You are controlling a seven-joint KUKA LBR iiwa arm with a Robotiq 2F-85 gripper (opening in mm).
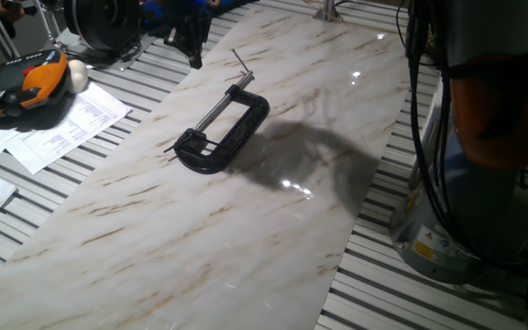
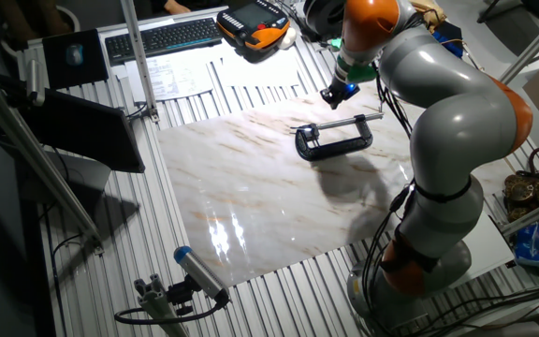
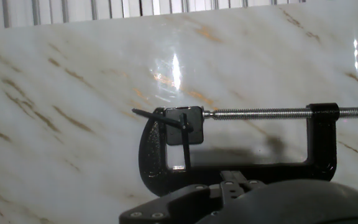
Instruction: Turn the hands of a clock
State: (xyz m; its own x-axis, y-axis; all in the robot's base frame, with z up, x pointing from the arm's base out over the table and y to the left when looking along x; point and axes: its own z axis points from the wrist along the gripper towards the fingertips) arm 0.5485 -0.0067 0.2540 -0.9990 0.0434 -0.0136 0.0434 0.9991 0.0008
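Note:
A black C-clamp [image 1: 236, 124] lies flat on the marble board [image 1: 200, 238]. Its jaw holds a small black square clock [image 3: 185, 126] with two thin black hands. One hand points up-left and the other down. The clock also shows in one fixed view [image 1: 191, 143] and, tiny, in the other fixed view [image 2: 308, 132]. My gripper [image 2: 337, 94] hovers above the board behind the clamp [image 2: 337, 139], clear of it. In the hand view only the gripper's dark body shows along the bottom edge; the fingers are hidden, so open or shut does not show.
An orange-and-black teach pendant [image 1: 26, 87] and printed papers [image 1: 67, 128] lie left of the board on the slatted table. A keyboard [image 2: 162, 37] is at the back. The robot's base [image 1: 443, 229] stands at the board's right edge.

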